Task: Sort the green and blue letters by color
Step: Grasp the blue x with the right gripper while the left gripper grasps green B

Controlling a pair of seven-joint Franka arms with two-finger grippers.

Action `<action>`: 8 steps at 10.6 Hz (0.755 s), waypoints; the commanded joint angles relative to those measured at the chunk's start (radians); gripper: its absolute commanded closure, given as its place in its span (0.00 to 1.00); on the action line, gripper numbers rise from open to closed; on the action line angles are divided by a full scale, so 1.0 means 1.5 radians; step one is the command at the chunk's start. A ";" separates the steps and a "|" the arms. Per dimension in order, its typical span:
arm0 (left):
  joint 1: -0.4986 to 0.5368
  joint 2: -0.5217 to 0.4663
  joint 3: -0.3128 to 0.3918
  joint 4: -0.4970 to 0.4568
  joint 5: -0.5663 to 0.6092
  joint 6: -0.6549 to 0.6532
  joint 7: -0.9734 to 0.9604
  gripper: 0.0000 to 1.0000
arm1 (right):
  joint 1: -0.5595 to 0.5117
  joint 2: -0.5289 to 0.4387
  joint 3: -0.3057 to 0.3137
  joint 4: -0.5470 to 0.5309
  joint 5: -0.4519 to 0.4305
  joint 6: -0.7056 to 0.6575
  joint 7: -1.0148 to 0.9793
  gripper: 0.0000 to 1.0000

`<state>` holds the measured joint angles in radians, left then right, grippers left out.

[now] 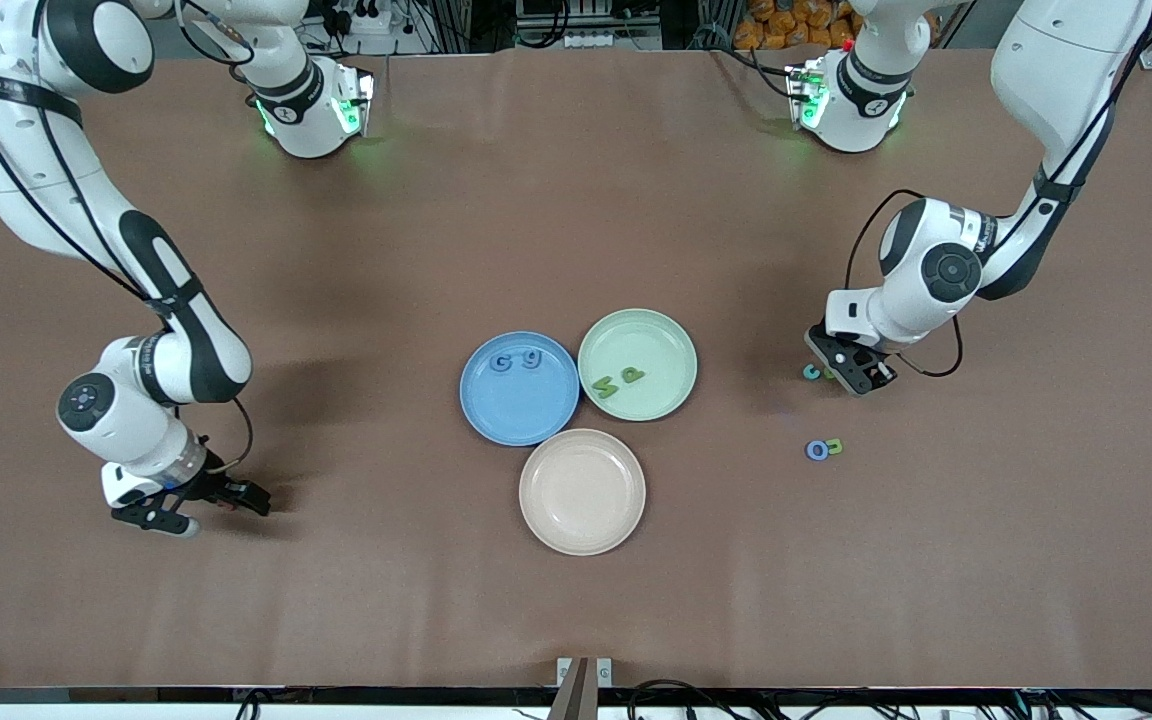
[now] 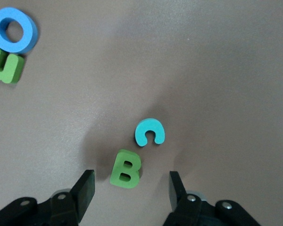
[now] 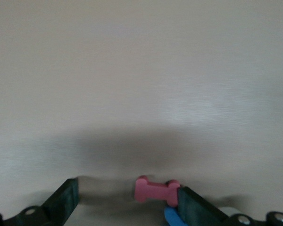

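Observation:
My left gripper (image 1: 858, 378) is open, low over the table toward the left arm's end. In the left wrist view (image 2: 131, 184) a green B (image 2: 126, 168) lies just ahead of its open fingertips, apart from both. A light blue C (image 2: 150, 132) (image 1: 811, 372) lies beside the B. A blue O (image 1: 817, 450) (image 2: 12, 29) touches a green U (image 1: 835, 446) (image 2: 7, 66), nearer the front camera. The blue plate (image 1: 521, 412) holds two blue letters (image 1: 517, 360). The green plate (image 1: 651, 340) holds two green letters (image 1: 617, 381). My right gripper (image 1: 204, 506) (image 3: 129, 193) is open, low at the right arm's end.
A beige plate (image 1: 582, 491) stands nearer the front camera, touching the blue plate. In the right wrist view a pink-red letter I (image 3: 156, 190) lies against one finger of the right gripper, with a blue piece (image 3: 173, 217) beside it.

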<state>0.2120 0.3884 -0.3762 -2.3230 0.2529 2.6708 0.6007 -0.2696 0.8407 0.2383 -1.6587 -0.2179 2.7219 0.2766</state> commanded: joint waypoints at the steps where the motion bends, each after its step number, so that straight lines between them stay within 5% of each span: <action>1: 0.009 0.005 -0.004 -0.005 0.010 0.019 0.011 0.36 | 0.052 0.025 0.007 0.026 0.021 0.026 0.035 0.00; 5: 0.009 0.029 -0.003 0.002 0.009 0.045 0.011 0.58 | 0.084 0.002 0.005 0.057 0.032 -0.001 0.074 0.00; 8: 0.020 0.032 -0.004 0.004 0.010 0.053 0.010 1.00 | 0.064 -0.030 0.005 0.055 0.029 -0.082 0.041 0.00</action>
<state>0.2157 0.4162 -0.3749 -2.3194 0.2529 2.7253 0.6013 -0.1440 0.8367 0.2377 -1.5653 -0.1775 2.6652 0.3779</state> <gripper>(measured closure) 0.630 0.000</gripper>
